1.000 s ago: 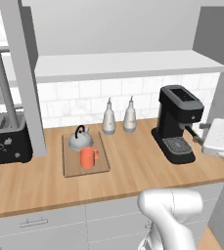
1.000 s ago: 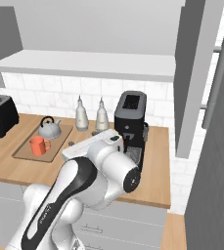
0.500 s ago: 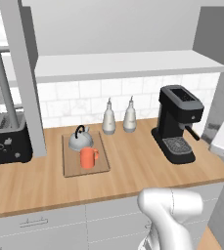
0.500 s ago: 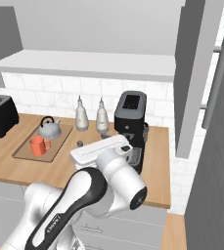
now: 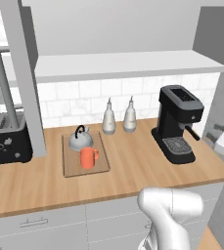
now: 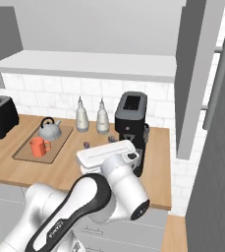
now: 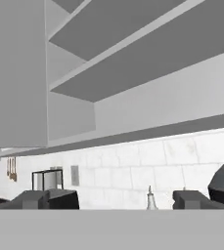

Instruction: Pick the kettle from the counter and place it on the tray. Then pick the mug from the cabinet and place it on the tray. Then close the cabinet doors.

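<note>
Kitchen, simulated: long wooden counter [image 5: 133, 171] above pale drawers, white tile behind, grey wall cabinet [image 5: 118, 29] above.

Item 1, tray [image 5: 72, 166]: flat wooden board on the left-centre of the counter. Bears both items below.

Item 2, kettle [image 5: 80, 139]: silver dome, black handle, upright on the rear half of the tray. Seen also from the right base [image 6: 50, 129].

Item 3, mug [image 5: 88, 157]: orange-red, upright on the front half of the tray, just in front of the kettle, close but whether touching cannot be told.

Item 4, cabinet doors: left door [image 5: 23, 73] stands swung out, edge-on, its foot near the toaster [image 5: 6, 139]; right door [image 6: 195, 74] likewise stands out from the cabinet face, bar handle [image 6: 217, 74] on its own outer face. Both open.

Item 5, gripper [image 7: 125, 199]: fingers spread wide apart, nothing between them; hand view looks up at the shelves inside the cabinet and the tiled wall.

Adjacent, not of the task: two pale bottles [image 5: 119, 116] behind the tray; black coffee machine [image 5: 178, 122] at right.

Status, judged: both placements look complete; door-closing step in hand. Next move calls for bringing the hand to the outer face of one open door and pushing it round until flush, then the other.
</note>
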